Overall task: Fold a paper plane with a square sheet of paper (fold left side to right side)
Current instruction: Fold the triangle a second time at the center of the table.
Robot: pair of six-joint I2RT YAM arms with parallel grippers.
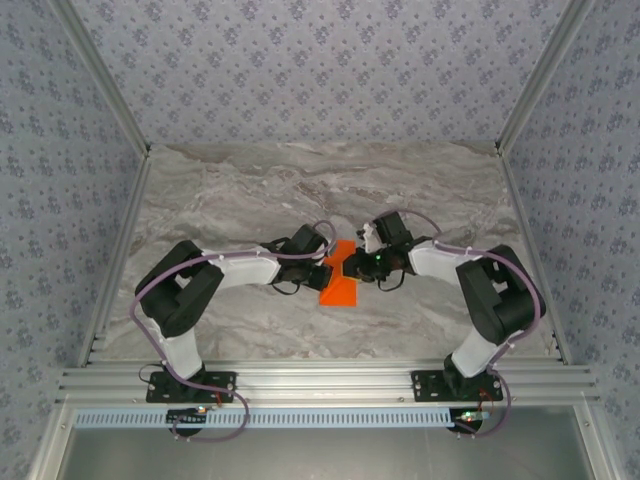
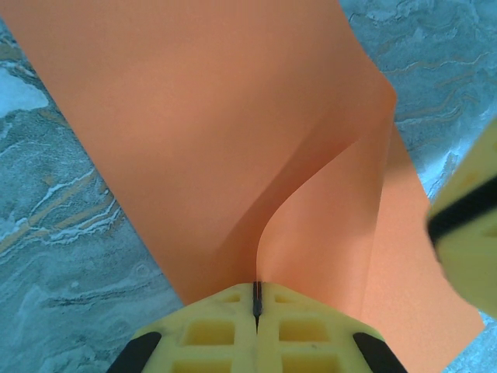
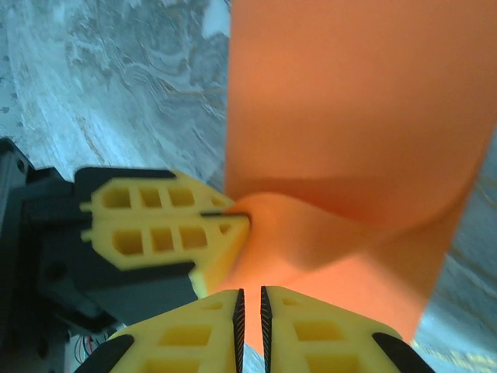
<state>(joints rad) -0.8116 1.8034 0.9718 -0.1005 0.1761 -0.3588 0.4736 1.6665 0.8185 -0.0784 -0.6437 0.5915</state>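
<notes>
One fold was barely begun, I judged: left gripper [image 2: 256, 301] clamped the square sheet of paper [image 1: 338, 290] by its lifted edge; right gripper [image 3: 250, 301] sat nearly closed, grip unclear.

We see a table [image 1: 300, 180] with a top that looks like stone. It is grey and brown, with wavy white lines running across it. A piece of orange paper [image 1: 338, 287] lies on it, near the middle. From up close, the paper is not all flat. Part rests on the table and part curls up off it.
</notes>
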